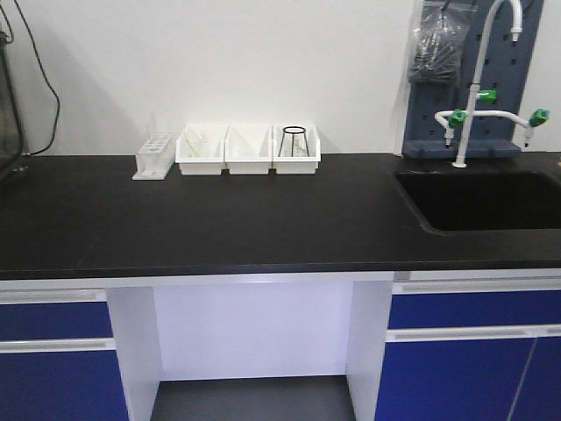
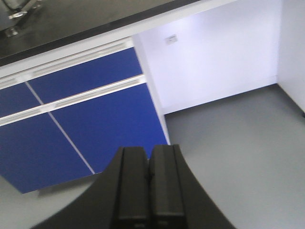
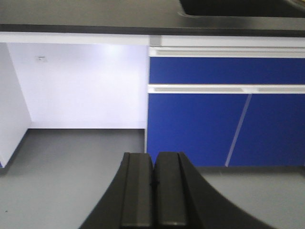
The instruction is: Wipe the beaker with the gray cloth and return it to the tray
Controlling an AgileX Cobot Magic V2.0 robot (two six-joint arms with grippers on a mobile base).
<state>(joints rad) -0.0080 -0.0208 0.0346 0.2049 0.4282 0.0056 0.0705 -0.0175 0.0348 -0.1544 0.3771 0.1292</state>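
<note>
The beaker, the gray cloth and the tray do not show in any view. My left gripper [image 2: 149,152] is shut with nothing between its fingers. It hangs below the counter's edge, over the grey floor [image 2: 238,143] in front of blue cabinet doors [image 2: 95,119]. My right gripper [image 3: 153,157] is also shut and empty, low in front of the knee recess [image 3: 81,90] and more blue doors [image 3: 224,124]. Neither gripper appears in the front view.
On the black countertop [image 1: 219,219], three white bins [image 1: 249,149] holding glassware and a clear tube rack [image 1: 155,160] stand along the back wall. A black sink [image 1: 482,200] with a white faucet [image 1: 478,88] is at the right. Something shiny and metallic [image 2: 19,9] sits on the counter's left end.
</note>
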